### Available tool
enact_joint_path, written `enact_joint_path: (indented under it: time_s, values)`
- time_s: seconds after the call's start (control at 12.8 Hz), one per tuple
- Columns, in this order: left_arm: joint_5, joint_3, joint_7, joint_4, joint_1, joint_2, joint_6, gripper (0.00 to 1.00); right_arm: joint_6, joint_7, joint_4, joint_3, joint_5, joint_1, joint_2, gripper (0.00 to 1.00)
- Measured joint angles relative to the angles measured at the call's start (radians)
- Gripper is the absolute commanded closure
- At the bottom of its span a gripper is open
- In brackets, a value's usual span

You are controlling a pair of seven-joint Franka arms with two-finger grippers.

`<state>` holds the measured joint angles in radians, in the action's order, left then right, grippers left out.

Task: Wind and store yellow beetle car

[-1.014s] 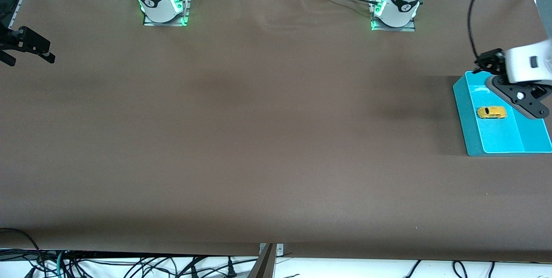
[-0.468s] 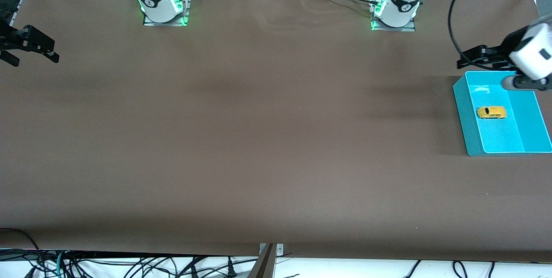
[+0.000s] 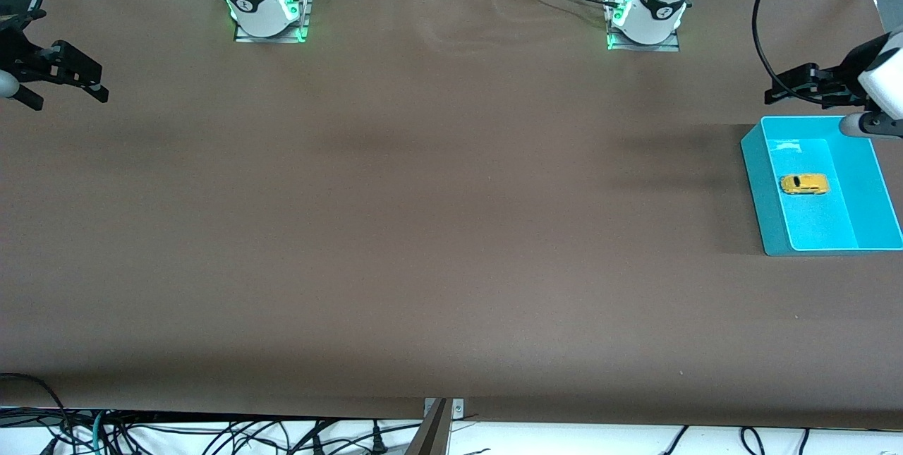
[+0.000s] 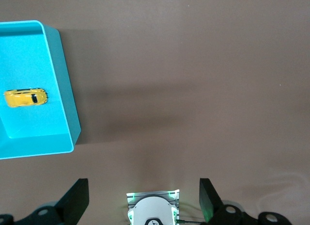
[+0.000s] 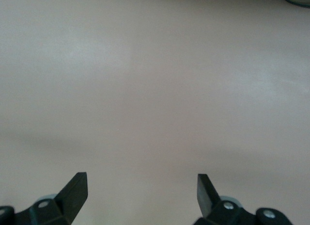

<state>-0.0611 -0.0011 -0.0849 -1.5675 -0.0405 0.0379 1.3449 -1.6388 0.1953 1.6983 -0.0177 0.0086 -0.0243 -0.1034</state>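
The yellow beetle car (image 3: 803, 184) lies on its wheels inside the turquoise bin (image 3: 756, 180) at the left arm's end of the table. It also shows in the left wrist view (image 4: 25, 97), in the bin (image 4: 60, 79). My left gripper (image 3: 783, 93) is open and empty, raised above the table beside the bin's edge nearest the robot bases. In its own view its jaws (image 4: 144, 198) stand wide apart. My right gripper (image 3: 67, 88) is open and empty, up over the right arm's end of the table; its jaws (image 5: 142, 188) show only bare brown table.
The brown table (image 3: 423, 229) stretches between the two arms. The left arm's base (image 3: 645, 10) and the right arm's base (image 3: 264, 7) stand along the table's edge farthest from the front camera. A black cable (image 3: 765, 32) loops above the left gripper.
My left gripper has risen and drawn away from over the bin toward the robot bases, leaving the car in the bin. My right gripper has shifted slightly inward over the table.
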Motion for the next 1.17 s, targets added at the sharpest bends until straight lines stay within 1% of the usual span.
enact_joint_path:
  time_s: [0.23, 0.55, 1.17]
  values:
    - [0.0, -0.028, 0.0, -0.009, 0.008, 0.0, 0.0, 0.0, 0.015, 0.0, -0.013, 0.0, 0.0, 0.0, -0.002, 0.0]
    - [0.0, -0.029, -0.001, -0.013, 0.01, 0.017, -0.001, 0.0, 0.019, 0.0, -0.02, 0.006, 0.005, 0.001, -0.006, 0.0]
    - [0.0, -0.029, -0.001, -0.007, 0.01, 0.019, -0.001, 0.0, 0.022, 0.0, -0.035, 0.008, 0.027, 0.001, -0.006, 0.0]
